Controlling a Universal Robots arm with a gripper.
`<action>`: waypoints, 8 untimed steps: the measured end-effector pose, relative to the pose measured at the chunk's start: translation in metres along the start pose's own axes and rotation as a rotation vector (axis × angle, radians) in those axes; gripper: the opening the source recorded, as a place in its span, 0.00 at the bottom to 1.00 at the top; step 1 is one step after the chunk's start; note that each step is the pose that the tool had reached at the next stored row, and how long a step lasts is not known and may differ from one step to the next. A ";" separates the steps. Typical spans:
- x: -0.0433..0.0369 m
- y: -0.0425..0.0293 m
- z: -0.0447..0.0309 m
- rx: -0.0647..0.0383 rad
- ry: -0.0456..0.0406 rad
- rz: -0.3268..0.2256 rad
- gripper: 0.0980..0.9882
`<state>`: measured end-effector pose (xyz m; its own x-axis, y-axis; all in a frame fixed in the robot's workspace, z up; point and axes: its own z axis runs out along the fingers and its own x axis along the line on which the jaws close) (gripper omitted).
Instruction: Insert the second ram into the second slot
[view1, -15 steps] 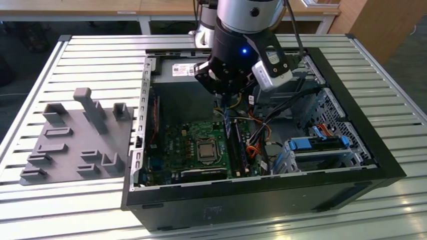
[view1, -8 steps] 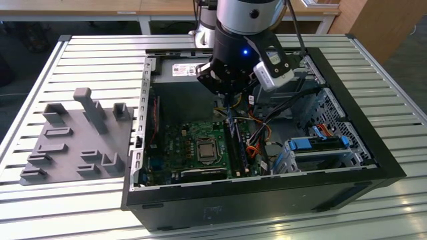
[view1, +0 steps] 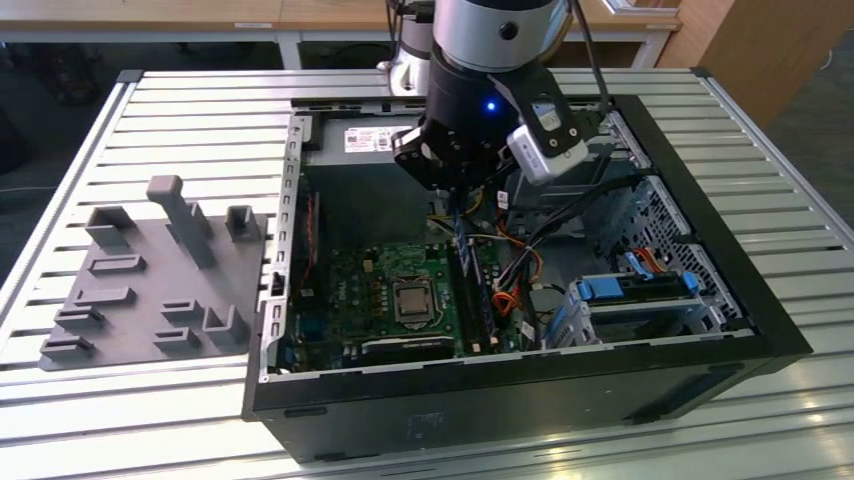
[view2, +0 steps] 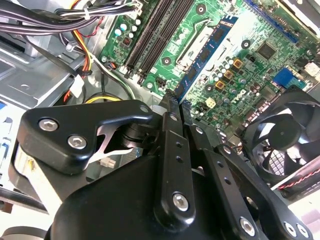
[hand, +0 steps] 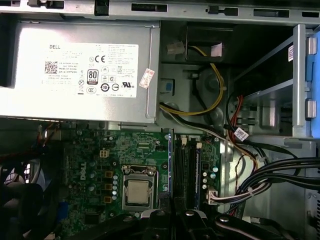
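The arm (view1: 487, 60) reaches steeply down into the open computer case (view1: 534, 400), its wrist close over the motherboard (view1: 354, 290). Well apart from the fingers, toward the exterior view's left, a grey holder (view1: 147, 290) lies on the slatted table (view1: 174, 110). The gripper (view2: 175, 100) is pinched tight on one end of the second ram (view2: 205, 50), its fingers (view2: 172, 145) pressed against both faces. The blue stick points away from them toward the board, just beside the memory slots (view2: 152, 30) on the processor socket (hand: 137, 192) side. A fan (view2: 282, 140) sits near the fingers. The gripper body hides the held end, and whether the far edge touches a slot cannot be told.
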<state>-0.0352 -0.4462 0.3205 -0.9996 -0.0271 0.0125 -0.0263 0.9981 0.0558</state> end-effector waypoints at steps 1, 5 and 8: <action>0.0000 0.0000 0.0003 0.000 -0.0001 0.000 0.04; 0.0000 -0.0001 0.0013 0.000 -0.0001 0.000 0.04; 0.0000 -0.0001 0.0019 0.000 -0.0001 0.000 0.04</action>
<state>-0.0352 -0.4461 0.3186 -0.9996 -0.0271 0.0124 -0.0263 0.9981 0.0561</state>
